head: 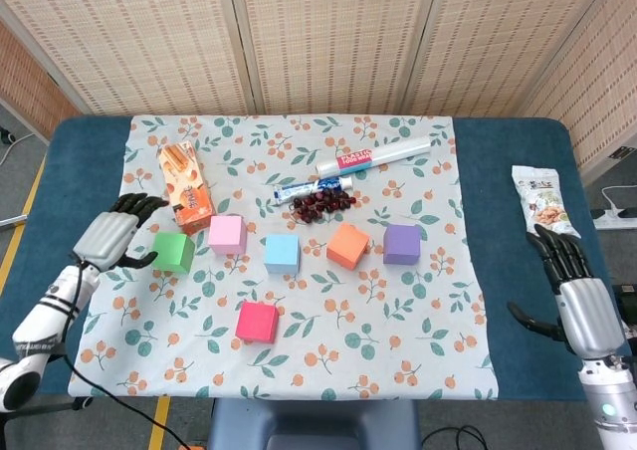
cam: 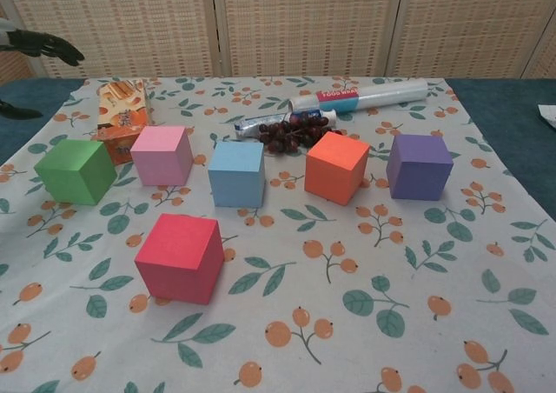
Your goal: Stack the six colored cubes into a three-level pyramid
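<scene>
Cubes are all six single on the flowered cloth [head: 418, 370], none on top of another, so by my reading the pyramid is not begun: no base row is pushed together, and all three levels are left to build.

Left hand [head: 111, 236] hovers at the cloth's left edge, fingers spread and holding nothing, just beside the green cube [head: 174, 252]; in the chest view only its dark fingertips [cam: 48, 45] show at the top left corner. Right hand [head: 572, 281] is well apart from every cube, over the blue surface [head: 518, 171] at the right, fingers likewise apart and empty, near a snack bag [head: 542, 199].

Outward from the left hand, a loose row runs green, pink cube [head: 227, 234], blue cube [head: 282, 254], orange cube [head: 347, 246], purple cube [head: 402, 244], with gaps between them. Red cube [head: 257, 322] sits alone nearer the robot, below the pink and blue ones.

Behind the row lie a biscuit box [head: 186, 184], a tube [head: 304, 188], dark berries [head: 320, 205] and a wrap roll [head: 373, 156].
</scene>
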